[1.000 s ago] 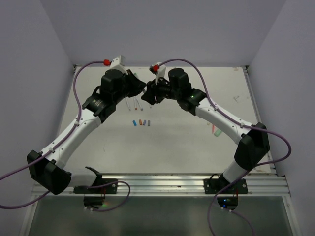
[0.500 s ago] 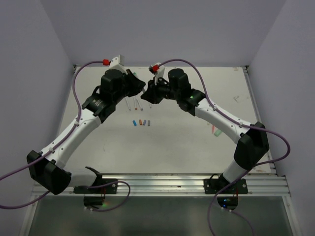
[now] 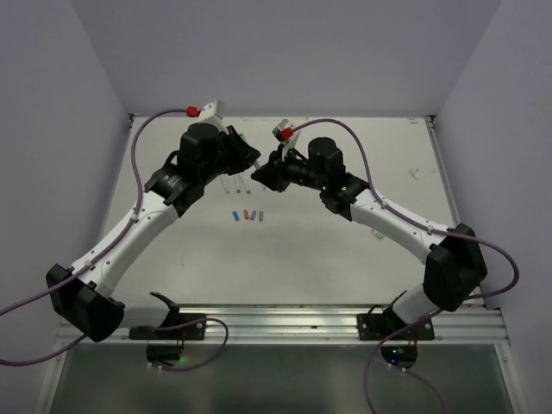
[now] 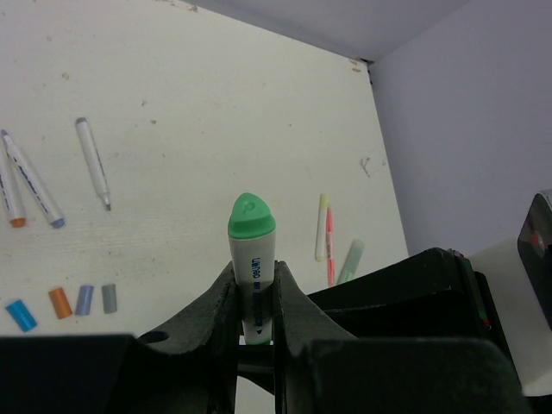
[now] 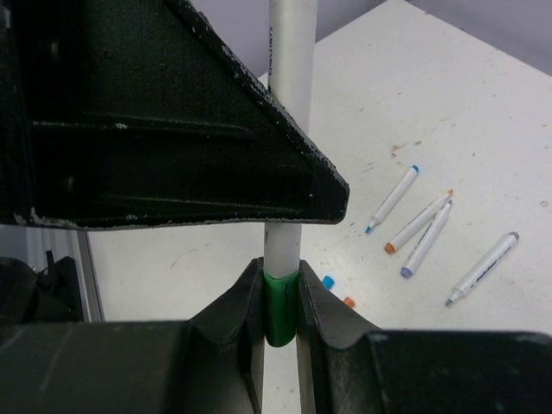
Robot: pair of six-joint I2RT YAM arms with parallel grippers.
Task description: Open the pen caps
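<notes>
One pen (image 4: 253, 263) is clamped in the closed left gripper (image 4: 256, 274), its green cap (image 5: 282, 315) pinched in the closed right gripper (image 5: 281, 278), with four loose caps (image 3: 247, 214) laid on the table (image 3: 328, 250) at 6 o'clock of both.

Lilac walls (image 3: 285, 52) around a white, seemingly scuffed table (image 3: 302, 250).

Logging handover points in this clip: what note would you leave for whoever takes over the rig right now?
Left claw: shut on a white pen.
Right claw: shut on that pen's green cap, which looks not yet pulled off.
Done: four loose caps lie on the table near four open pens.
Left: pull this cap, then do the three coloured pens at the right, seemingly still capped.
</notes>
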